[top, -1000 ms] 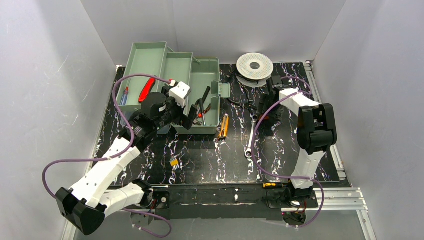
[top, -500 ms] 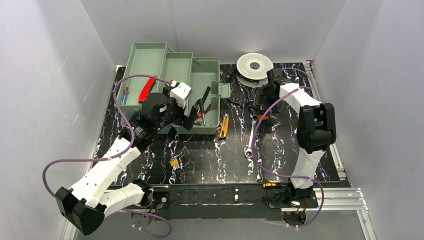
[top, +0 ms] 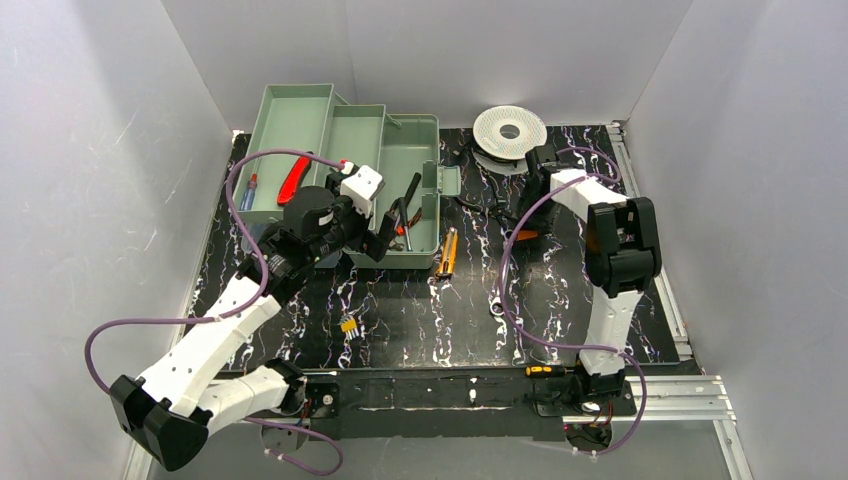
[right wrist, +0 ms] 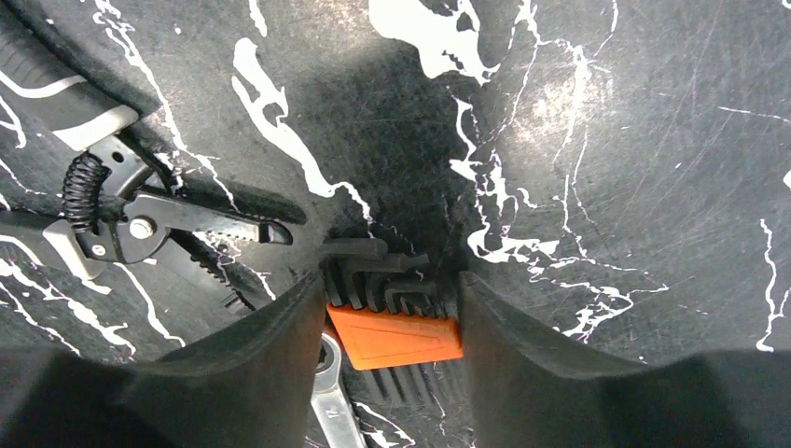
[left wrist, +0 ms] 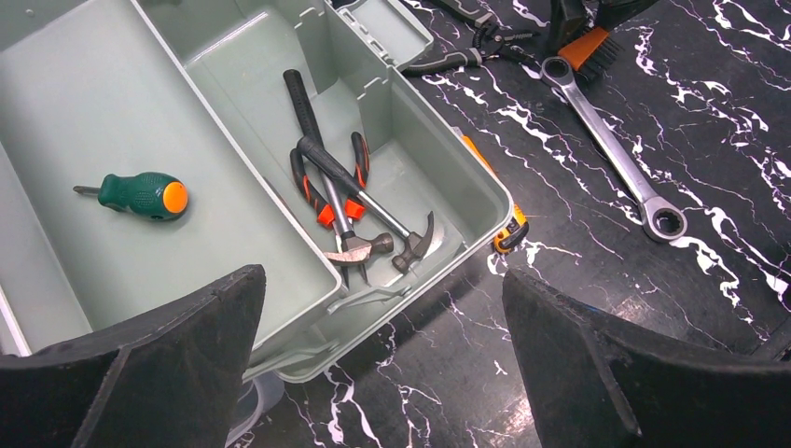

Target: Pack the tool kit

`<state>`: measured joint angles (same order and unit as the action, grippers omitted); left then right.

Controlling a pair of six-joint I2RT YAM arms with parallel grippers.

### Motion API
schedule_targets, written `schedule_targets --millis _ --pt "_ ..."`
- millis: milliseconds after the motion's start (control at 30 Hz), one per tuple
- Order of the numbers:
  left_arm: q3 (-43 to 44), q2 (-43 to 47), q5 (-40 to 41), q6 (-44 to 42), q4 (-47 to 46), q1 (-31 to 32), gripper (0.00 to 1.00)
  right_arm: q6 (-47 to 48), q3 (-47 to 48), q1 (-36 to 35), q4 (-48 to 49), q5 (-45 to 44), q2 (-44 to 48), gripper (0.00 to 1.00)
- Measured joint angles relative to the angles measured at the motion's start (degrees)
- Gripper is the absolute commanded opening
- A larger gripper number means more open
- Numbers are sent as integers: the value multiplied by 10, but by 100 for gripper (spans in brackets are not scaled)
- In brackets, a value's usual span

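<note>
The pale green toolbox (top: 425, 135) stands open at the back left, trays folded out. Its base holds two hammers (left wrist: 373, 247) and red-handled pliers (left wrist: 326, 201); a tray holds a green screwdriver (left wrist: 140, 194). My left gripper (top: 385, 232) is open and empty above the box's near edge, as the left wrist view shows (left wrist: 378, 280). My right gripper (top: 528, 220) is down on the mat, closing on an orange-holdered hex key set (right wrist: 396, 336) with a finger (right wrist: 280, 345) on each side. A ratchet wrench (top: 500, 285) lies beside it.
Black wire strippers (right wrist: 140, 224) lie just left of the hex keys. A yellow-orange tool (top: 449, 250) lies against the box's right side. A small yellow part (top: 349, 325) is at the mat's front left. A white wire spool (top: 509, 130) sits at the back. A red tool (top: 293, 178) lies in the far-left tray.
My right arm's wrist has shifted back and left over the hex key set, which stays in place. The left arm has barely moved.
</note>
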<state>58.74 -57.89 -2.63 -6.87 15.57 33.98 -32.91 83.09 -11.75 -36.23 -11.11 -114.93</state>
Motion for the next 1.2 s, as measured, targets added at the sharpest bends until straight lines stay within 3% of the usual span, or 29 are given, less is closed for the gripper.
schedule_targets --millis 100,367,433,533,600,667,700,967,1200 --pt "0 2 0 0 2 0 100 -2 -7 -2 3 5 7 39" --pt "0 4 1 0 3 4 100 -3 -64 -3 28 32 73 37" --pt "0 4 1 0 3 4 99 -2 -85 -3 37 39 97 28" --pt "0 3 0 0 3 4 99 -1 -123 -3 62 57 146 26" --pt "0 0 -1 0 4 5 99 -1 -139 -2 78 72 171 37" --pt "1 -7 -2 0 5 5 99 -3 -143 -2 91 86 181 66" --pt "1 -10 -2 0 8 5 100 -2 -143 -2 96 90 181 70" --pt "1 -19 -2 0 13 7 100 -7 -135 -1 76 41 151 83" --pt "1 -18 -6 1 14 7 99 -92 -94 -5 21 -20 80 87"
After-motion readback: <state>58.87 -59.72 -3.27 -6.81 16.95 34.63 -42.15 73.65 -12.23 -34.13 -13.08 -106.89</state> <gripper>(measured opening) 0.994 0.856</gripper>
